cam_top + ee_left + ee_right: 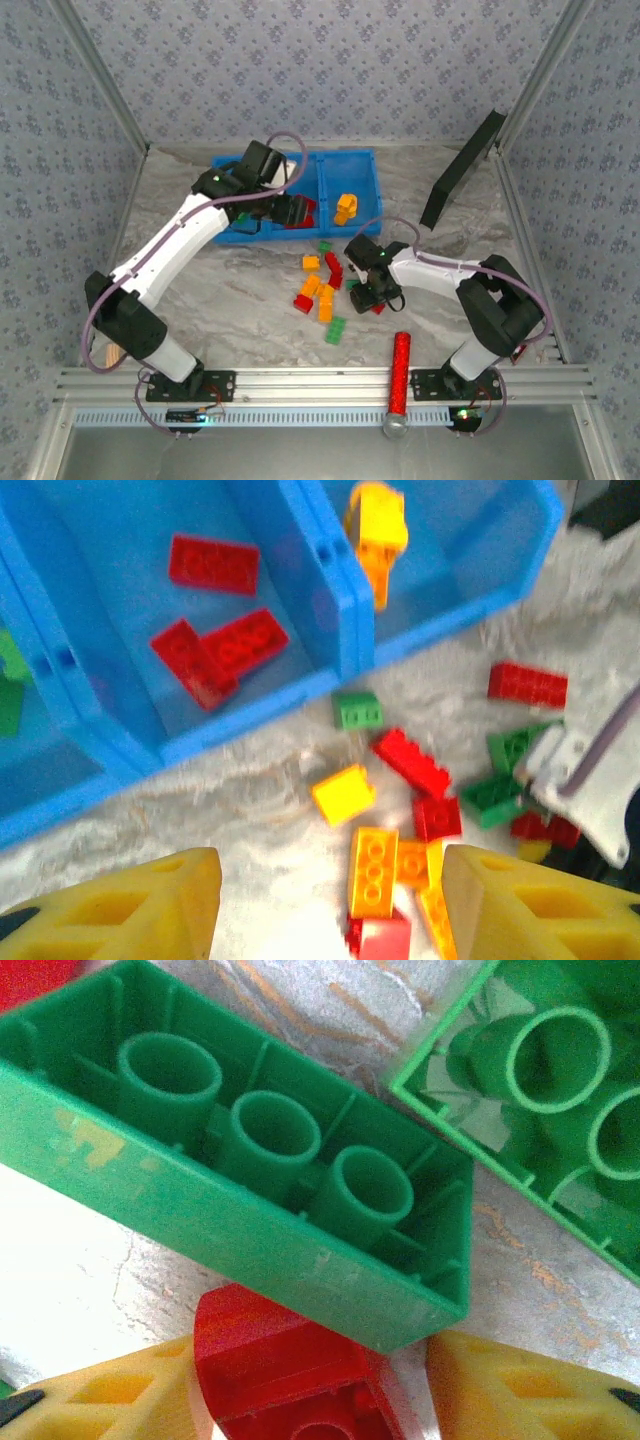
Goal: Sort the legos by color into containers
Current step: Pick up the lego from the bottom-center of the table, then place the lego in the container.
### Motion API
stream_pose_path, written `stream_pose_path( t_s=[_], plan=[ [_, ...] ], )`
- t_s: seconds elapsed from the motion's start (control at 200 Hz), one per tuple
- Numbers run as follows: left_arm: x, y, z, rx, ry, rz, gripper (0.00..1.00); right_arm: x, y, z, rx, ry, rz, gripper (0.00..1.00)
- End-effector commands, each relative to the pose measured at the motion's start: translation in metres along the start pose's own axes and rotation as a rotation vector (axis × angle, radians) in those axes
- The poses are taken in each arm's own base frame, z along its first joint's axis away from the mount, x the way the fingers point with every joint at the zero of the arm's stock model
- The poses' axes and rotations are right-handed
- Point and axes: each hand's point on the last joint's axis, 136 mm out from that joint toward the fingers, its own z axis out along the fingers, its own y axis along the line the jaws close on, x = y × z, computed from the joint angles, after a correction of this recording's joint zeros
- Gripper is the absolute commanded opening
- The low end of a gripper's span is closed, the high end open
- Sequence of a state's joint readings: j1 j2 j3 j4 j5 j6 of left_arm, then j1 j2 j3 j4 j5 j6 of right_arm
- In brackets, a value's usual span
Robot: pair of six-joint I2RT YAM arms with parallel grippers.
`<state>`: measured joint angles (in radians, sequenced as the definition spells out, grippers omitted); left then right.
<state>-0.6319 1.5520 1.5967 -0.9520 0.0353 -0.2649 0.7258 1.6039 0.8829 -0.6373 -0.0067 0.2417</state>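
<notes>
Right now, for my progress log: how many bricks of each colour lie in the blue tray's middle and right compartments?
Red bricks: 3, middle compartment
Yellow brick: 1, right compartment
Orange brick: 1, right compartment
Total: 5

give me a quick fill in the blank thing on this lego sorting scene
1. The tray's middle compartment holds ___ red bricks.
2. The brick between the fingers of the right gripper is ___.
3. The left gripper has its jaws ___, nothing between them.
Missing words: three; red; open.
</notes>
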Motion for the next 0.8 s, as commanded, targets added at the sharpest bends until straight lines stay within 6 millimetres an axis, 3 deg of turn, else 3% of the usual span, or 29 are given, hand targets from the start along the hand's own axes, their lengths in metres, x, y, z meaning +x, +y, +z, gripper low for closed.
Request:
stream_pose_path(
  t_s=[0.0, 0.14, 0.25, 0.34, 0.425, 0.525, 0.625, 0.8],
  plan=[
    [0.038, 0.009, -0.015, -0.074, 0.112, 0.046, 0.61, 0.001, 0.015, 0.008, -0.069, 0.031, -0.019, 0.51],
    [0.053, -0.003, -0.023, -0.063, 0.102, 0.041, 0.61, 0.013, 0.021, 0.012, -0.093, 0.095, -0.012, 0.36],
    [0.066, -0.010, -0.025, -0.095, 0.089, 0.057, 0.61, 0.009, 0.028, 0.005, -0.106, 0.122, -0.042, 0.27],
    [0.083, -0.021, -0.025, -0.092, 0.090, 0.051, 0.61, -0.003, 0.031, -0.015, -0.121, 0.115, -0.074, 0.23],
    [0.104, -0.034, -0.023, -0.062, 0.091, 0.039, 0.61, -0.016, 0.026, -0.048, -0.114, 0.124, -0.087, 0.20],
    [0.126, -0.042, -0.022, -0.062, 0.073, 0.033, 0.66, -0.059, 0.021, -0.103, -0.137, -0.001, -0.075, 0.19],
    [0.142, -0.045, -0.023, -0.085, 0.030, 0.046, 0.67, -0.105, 0.017, -0.142, -0.164, -0.126, -0.068, 0.19],
    [0.164, -0.058, -0.020, -0.063, -0.038, 0.086, 0.66, -0.192, 0.032, -0.171, -0.191, -0.305, -0.135, 0.19]
  ],
)
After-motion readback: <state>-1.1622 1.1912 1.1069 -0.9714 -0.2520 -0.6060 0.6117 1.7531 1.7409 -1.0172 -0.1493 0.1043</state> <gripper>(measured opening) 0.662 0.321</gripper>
